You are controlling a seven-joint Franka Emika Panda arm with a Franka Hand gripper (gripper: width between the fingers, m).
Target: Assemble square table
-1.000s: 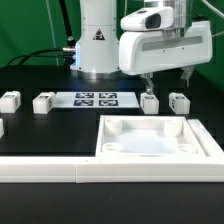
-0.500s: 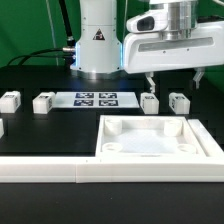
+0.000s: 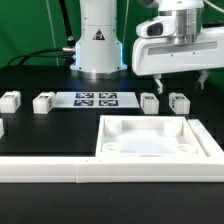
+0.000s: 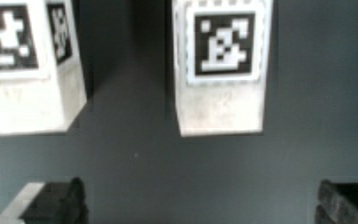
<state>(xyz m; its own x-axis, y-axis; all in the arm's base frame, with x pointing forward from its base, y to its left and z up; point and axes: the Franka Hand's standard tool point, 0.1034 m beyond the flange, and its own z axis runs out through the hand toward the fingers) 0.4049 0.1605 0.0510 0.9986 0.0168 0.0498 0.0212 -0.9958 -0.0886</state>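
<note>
The white square tabletop (image 3: 160, 139) lies rim up at the front right, with holes in its corners. Two white tagged leg blocks (image 3: 149, 102) (image 3: 180, 101) stand just behind it. Two more leg blocks (image 3: 10, 100) (image 3: 43, 101) stand at the exterior view's left, and another (image 3: 1, 127) is cut off by the left edge. My gripper (image 3: 180, 84) hangs open and empty above the two right blocks. In the wrist view two tagged blocks (image 4: 220, 70) (image 4: 25, 75) lie below my open gripper (image 4: 202, 205), apart from its fingertips (image 4: 51, 200).
The marker board (image 3: 97, 99) lies flat between the left and right leg blocks. A long white border rail (image 3: 40, 170) runs along the front edge of the black table. The robot base (image 3: 98, 40) stands at the back.
My gripper has come down and shifted toward the exterior view's right, away from the leg block it hovered over. It stays open and empty. No part has moved.
</note>
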